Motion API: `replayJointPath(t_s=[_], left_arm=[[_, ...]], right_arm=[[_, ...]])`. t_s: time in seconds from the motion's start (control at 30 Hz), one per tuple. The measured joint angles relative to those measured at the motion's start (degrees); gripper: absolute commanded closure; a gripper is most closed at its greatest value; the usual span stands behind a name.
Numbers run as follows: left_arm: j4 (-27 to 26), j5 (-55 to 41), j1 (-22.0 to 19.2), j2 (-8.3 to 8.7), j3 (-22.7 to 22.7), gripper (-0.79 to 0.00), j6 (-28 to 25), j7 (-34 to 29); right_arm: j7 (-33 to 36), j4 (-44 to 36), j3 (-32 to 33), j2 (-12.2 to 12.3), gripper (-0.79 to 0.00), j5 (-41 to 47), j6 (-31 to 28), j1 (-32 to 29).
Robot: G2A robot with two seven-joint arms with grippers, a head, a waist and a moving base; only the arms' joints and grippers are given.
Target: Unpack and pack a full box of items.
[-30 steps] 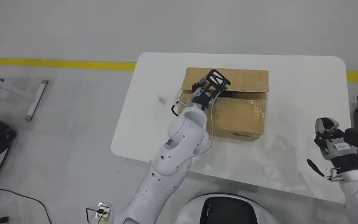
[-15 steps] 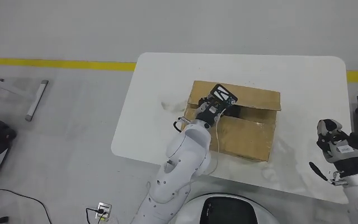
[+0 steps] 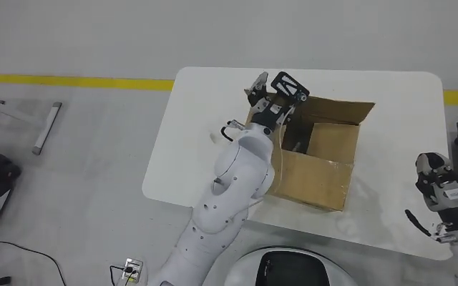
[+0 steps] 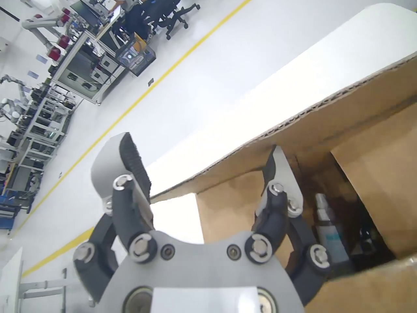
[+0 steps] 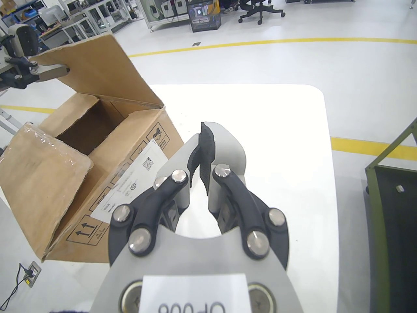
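Observation:
A brown cardboard box [image 3: 315, 179] stands on the white table [image 3: 200, 143]. Its far flap [image 3: 336, 109] is raised. My left gripper [image 3: 270, 91] is at the far left corner of the box, open. In the left wrist view the left gripper [image 4: 200, 144] straddles the flap's edge [image 4: 325, 112], one finger under it and the other outside. A small bottle [image 4: 329, 232] with a pale label stands inside the box. My right gripper [image 5: 206, 138] is shut on nothing, held over the table's right edge [image 3: 418, 222], apart from the box [image 5: 65, 171].
A second, taped flap [image 5: 42, 164] lies over the near side of the box. The box's label side faces the right arm. A green-framed bin [image 5: 391, 197] stands off the table's right side. Bare table lies left of and beyond the box.
The far flap went from flat to raised as my left gripper moved up and back. The box slid right and turned a little. My right arm drifted slightly right and nearer.

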Motion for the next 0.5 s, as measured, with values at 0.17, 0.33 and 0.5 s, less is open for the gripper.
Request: replayJointPath(t_s=[0.17, 0.33, 0.5], left_arm=[[11.69, -0.14, -7.61, -1.96, 2.55, -0.785, 3.50, 1.90], [21.52, -2.81, -12.09, -4.10, 4.57, -0.785, 8.43, 4.60], [27.62, -3.90, -14.27, -5.65, 6.21, -0.785, 9.89, 5.19]], right_arm=[[-0.37, 0.66, 0.80, -0.17, 0.000, 0.66, -0.31, -0.66], [-0.41, 1.41, 1.06, -0.34, 0.000, 0.92, -0.57, -1.14], [0.90, 1.95, 0.52, -0.41, 0.000, 1.78, -1.23, -0.90]])
